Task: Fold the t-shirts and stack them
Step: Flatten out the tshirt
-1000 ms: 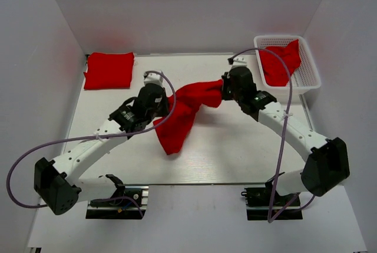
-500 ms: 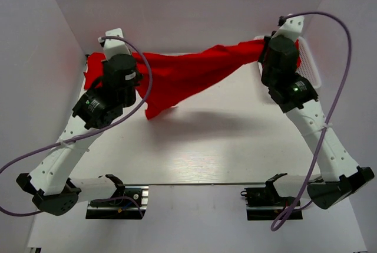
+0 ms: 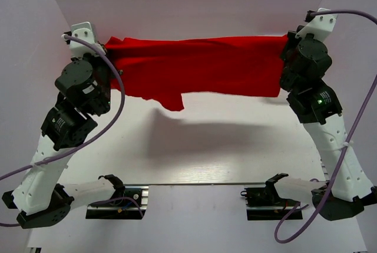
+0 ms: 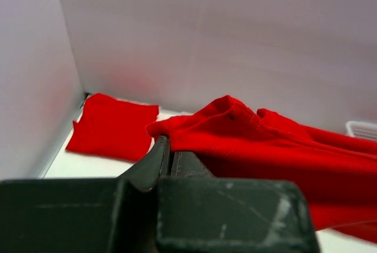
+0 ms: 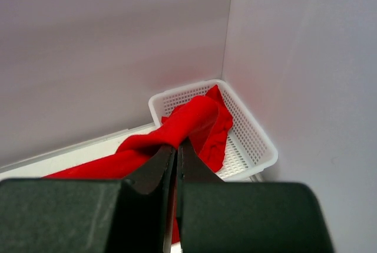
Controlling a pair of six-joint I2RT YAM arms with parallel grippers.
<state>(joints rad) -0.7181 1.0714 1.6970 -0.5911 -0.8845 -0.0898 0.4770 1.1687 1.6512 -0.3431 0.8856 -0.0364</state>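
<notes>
High above the table [image 3: 224,153], one t-shirt [image 3: 194,67] hangs stretched, not yet folded, between the left end effector [image 4: 168,147] and right end effector [image 5: 177,147], each pinching an edge. One folded t-shirt [image 4: 112,126] lies at the far-left corner; more red cloth [image 5: 217,138] sits in the basket [image 5: 262,153].

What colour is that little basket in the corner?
White basket, clearest in the right wrist view.

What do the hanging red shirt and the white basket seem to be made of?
The shirt looks like soft, matte cloth, probably knit: it sags and creases where it hangs. The basket looks like stiff white plastic, faintly glossy, moulded into a mesh of small holes.
</notes>
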